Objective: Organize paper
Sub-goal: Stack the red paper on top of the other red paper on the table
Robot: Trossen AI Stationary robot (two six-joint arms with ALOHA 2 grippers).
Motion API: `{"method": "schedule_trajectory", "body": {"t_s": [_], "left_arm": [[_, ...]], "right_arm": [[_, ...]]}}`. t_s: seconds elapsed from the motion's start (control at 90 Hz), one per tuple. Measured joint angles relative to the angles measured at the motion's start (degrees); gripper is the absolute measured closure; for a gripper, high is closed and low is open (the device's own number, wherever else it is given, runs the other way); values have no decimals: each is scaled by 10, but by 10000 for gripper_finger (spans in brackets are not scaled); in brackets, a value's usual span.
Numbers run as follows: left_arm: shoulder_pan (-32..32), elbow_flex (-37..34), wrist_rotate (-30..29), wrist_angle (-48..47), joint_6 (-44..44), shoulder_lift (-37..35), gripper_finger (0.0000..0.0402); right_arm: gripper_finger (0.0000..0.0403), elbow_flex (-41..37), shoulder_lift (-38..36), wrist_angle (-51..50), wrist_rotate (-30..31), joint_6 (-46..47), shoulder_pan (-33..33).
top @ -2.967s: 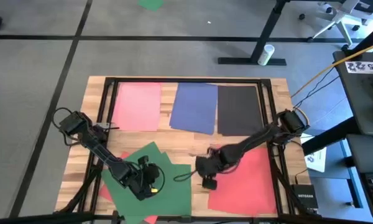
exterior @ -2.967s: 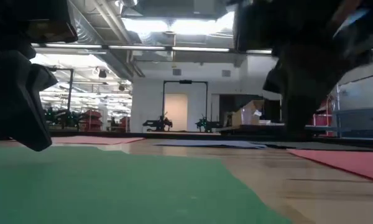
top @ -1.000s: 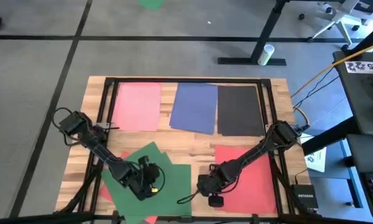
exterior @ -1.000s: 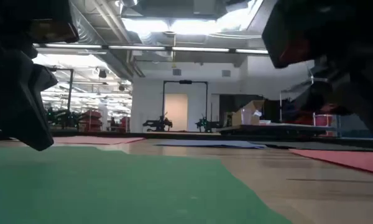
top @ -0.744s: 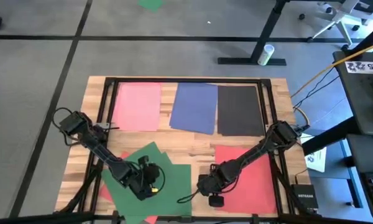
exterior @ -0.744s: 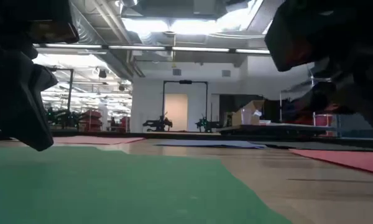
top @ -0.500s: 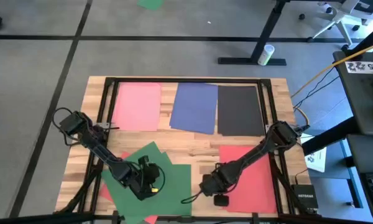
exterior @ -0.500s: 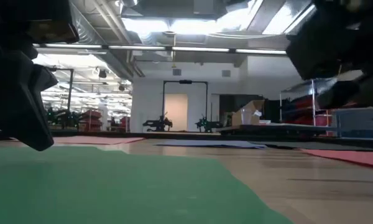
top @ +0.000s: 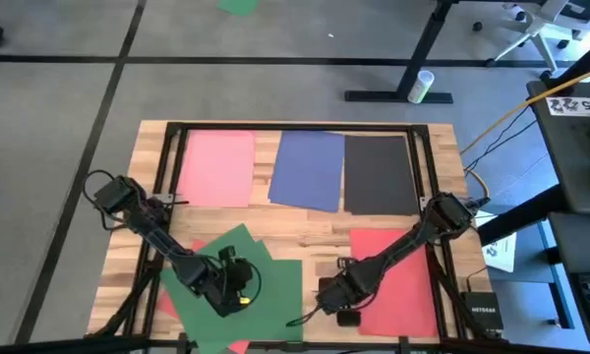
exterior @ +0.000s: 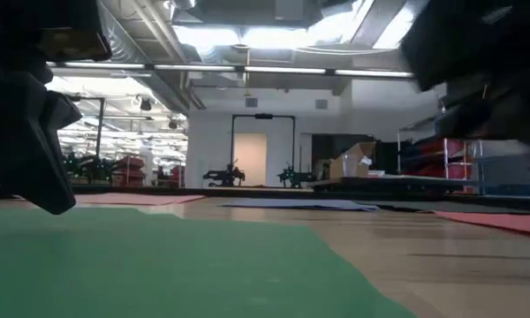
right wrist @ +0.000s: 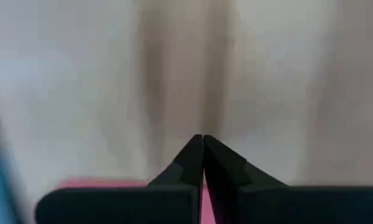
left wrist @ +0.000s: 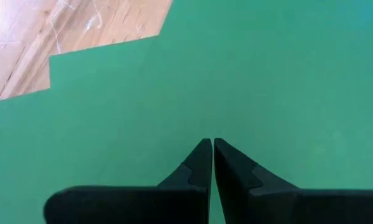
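Along the table's far edge lie a pink sheet (top: 216, 167), a blue sheet (top: 310, 169) and a black sheet (top: 381, 174). Overlapping green sheets (top: 265, 290) lie flat at the near left, with a reddish sheet (top: 167, 303) peeking from under them. My left gripper (top: 231, 295) is shut, its tips over the top green sheet (left wrist: 267, 74). A red sheet (top: 398, 280) lies flat at the near right. My right gripper (top: 339, 297) is shut at that sheet's left edge. My left gripper (left wrist: 212, 142) points its shut fingers down at the top green sheet from above; I cannot tell whether the tips touch it. My right gripper (right wrist: 203, 137) comes slanting down from the table's right at the red sheet's left edge (top: 352, 285). Red (right wrist: 99, 183) shows under the fingers and wood beyond the tips. Whether it presses or pinches the edge cannot be told. The sheet lies flat.
Black frame rails (top: 295, 126) run around the tabletop. A dark cable (top: 300, 317) trails near the front edge beside my right gripper. Bare wood (top: 305, 228) lies between the far row and the near sheets. A white printed sheet (top: 500, 251) sits off the table's right side.
My right gripper, still shut, has moved a little toward the table's right edge. The red sheet has slid flat along the table the same way, so more bare wood shows between it and the green sheets.
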Motion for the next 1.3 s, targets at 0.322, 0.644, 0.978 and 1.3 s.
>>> {"method": "schedule_trajectory", "body": {"t_s": [0.322,0.644,0.978,1.3], "left_arm": [[0,0,0,-1,0,0,402],[-7,0,0,-3,0,0,402],[-6,0,0,-2,-5,0,402],[-6,0,0,-3,-5,0,402]], "right_arm": [[403,-4,0,-59,90,-77,-81],[403,-39,-3,-57,60,-71,-83],[403,-42,-3,-100,49,-37,-67],[403,-44,-1,-143,29,-20,-66]]}}
